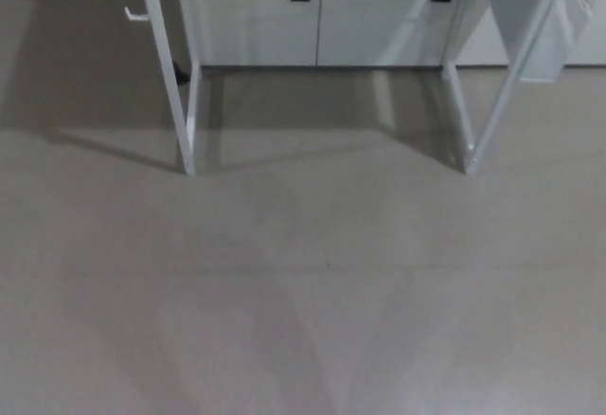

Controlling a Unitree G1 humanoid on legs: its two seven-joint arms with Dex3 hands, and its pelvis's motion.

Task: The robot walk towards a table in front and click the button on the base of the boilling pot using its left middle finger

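A: Pot and its base button, where are they?

B: Out of sight. Only the table's white legs show: the left leg (180, 102), then, well to its right, the right leg (471, 117). The tabletop, presumably with the pot, lies above the frame.

A: And past the left leg?

B: White cabinets (317, 12) stand behind; grey floor (303, 292) lies open in front.

A: The hands?

B: Neither shows, so whether their fingers are apart or together can't be told.

A: How best to approach?

B: I'd walk straight, centred between the legs, stopping short of them, then raise the left hand.
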